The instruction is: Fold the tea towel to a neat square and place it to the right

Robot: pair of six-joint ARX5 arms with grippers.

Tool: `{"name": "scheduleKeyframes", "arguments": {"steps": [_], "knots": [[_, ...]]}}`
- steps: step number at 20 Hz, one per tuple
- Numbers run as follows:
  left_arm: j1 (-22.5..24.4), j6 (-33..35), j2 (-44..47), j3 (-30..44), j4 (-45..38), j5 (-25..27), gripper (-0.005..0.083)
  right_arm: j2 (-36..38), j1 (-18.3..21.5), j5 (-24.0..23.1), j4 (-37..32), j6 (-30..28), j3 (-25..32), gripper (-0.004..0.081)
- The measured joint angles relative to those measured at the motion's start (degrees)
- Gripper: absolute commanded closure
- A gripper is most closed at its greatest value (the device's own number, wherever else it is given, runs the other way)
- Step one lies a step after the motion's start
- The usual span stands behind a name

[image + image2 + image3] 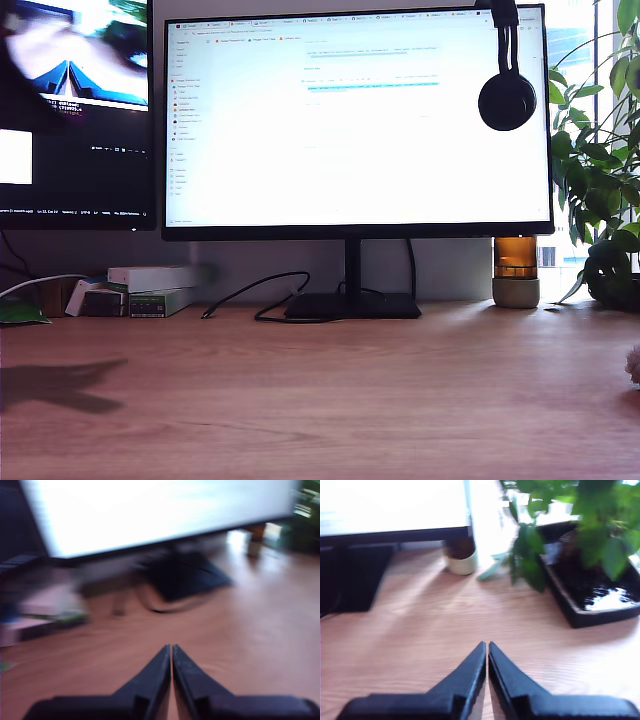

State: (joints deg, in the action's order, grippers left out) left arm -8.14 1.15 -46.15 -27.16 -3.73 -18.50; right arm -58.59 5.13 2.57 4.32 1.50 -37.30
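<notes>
Basically both grippers were empty with jaws pressed together, tips meeting. My first gripper (pixel 171 647) hung over bare wooden desk (pixel 330 400), its wrist view motion-blurred, looking toward the big monitor (pixel 358 120) and its dark stand base (pixel 187 575), with a cable (pixel 150 602) trailing on the wood and a blurred stack of boxes (pixel 45 615) off to one side. My second gripper (pixel 486 645) was also over bare desk, jaws closed on nothing, facing a small amber-and-cream jar (pixel 461 556), a leafy plant (pixel 560 525) and its black tray (pixel 590 592). Only part of one arm showed in the exterior view, a dark blur at the upper left; a dark shadow (pixel 60 383) lay on the desk at the exterior view's left. The tea towel (pixel 633 365) was barely visible: a small pale fluffy bit at the exterior view's right edge, resting on the desk below the plant, cut off by the frame, so couldn't tell whether it was folded. It didn't show in either wrist view. Elsewhere in the exterior view: a second monitor (pixel 75 110) at the left, headphones (pixel 507 90) hanging over the big monitor's top corner, and the boxes on the desk beneath the two screens.
</notes>
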Motion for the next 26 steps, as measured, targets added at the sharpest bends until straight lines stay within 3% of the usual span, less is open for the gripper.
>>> {"name": "scheduleKeyframes", "arguments": {"steps": [4,6,7,11,13,16,22,26], "knots": [[9.22,-2.12,2.29,0.22,0.90,-0.28,0.0795,6.78,0.02,1.38,-4.28,-1.60,3.93,0.0770],[11.30,-2.86,4.37,2.10,0.94,-0.33,0.0795,10.40,0.02,1.38,-9.77,-1.33,6.82,0.0770],[11.58,-3.74,5.57,3.13,1.25,-0.48,0.0795,11.80,-0.11,1.38,-12.87,-1.33,8.31,0.0770],[11.26,-4.02,7.61,3.65,1.99,-0.17,0.0795,13.20,-2.23,1.38,-14.19,-3.15,9.79,0.0770],[11.26,-4.02,7.85,3.65,2.62,0.90,0.0795,13.00,-2.32,1.44,-15.06,-5.77,11.21,0.0770],[11.26,-4.02,7.96,3.91,1.29,1.90,0.0795,12.98,-1.40,1.99,-18.78,-4.72,14.84,0.0770],[11.26,-4.02,13.07,10.58,-0.20,2.36,0.0795,12.94,1.70,10.60,-23.45,-4.57,27.04,0.0770],[11.26,-4.02,19.41,16.55,1.20,2.51,0.0795,13.03,2.78,14.03,-23.39,-4.57,29.22,0.0770]]}}
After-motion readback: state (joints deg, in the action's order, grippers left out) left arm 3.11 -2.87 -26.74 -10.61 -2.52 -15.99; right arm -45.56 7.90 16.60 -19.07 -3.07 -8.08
